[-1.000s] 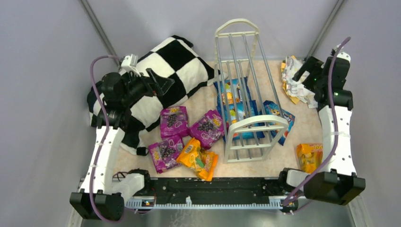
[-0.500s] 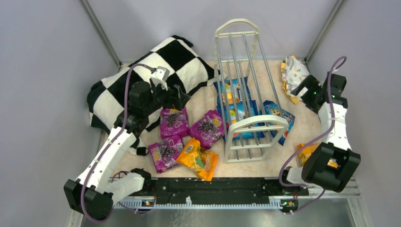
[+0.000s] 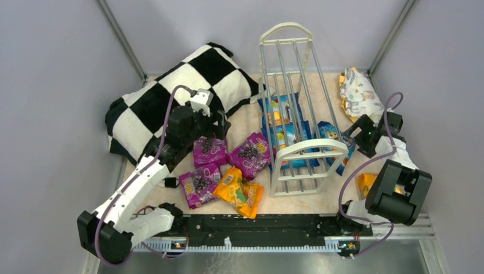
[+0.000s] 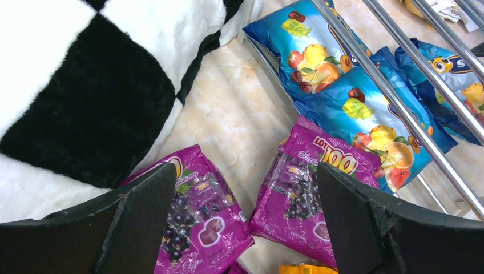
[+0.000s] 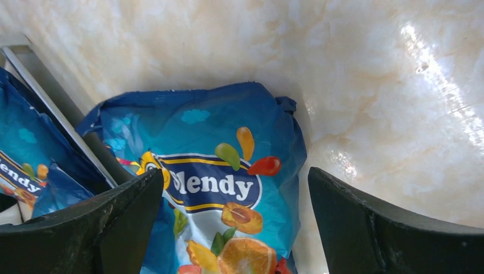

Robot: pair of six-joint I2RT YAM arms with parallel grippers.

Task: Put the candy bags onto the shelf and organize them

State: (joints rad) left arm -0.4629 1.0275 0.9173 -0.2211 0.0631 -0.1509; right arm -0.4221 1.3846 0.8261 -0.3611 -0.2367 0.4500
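overhead view; wrist close-ups sharing the shelf (image 3: 308, 149)

Seen from above, with twelve o'clock away from the arms, the shelf (image 3: 311, 144) stands at centre, running twelve to six. Two fruit candy bags (image 3: 279, 117) lie beneath its rods, and a third bag (image 3: 331, 134) pokes out at its three o'clock side. The cushion (image 3: 171, 91) sits at ten o'clock. Three grape candy bags (image 3: 250, 154) lie at eight o'clock and two overlapping bags (image 3: 240, 191) at seven. A crumpled cloth (image 3: 359, 94) sits at two o'clock, with one more bag (image 3: 368, 182) at four.
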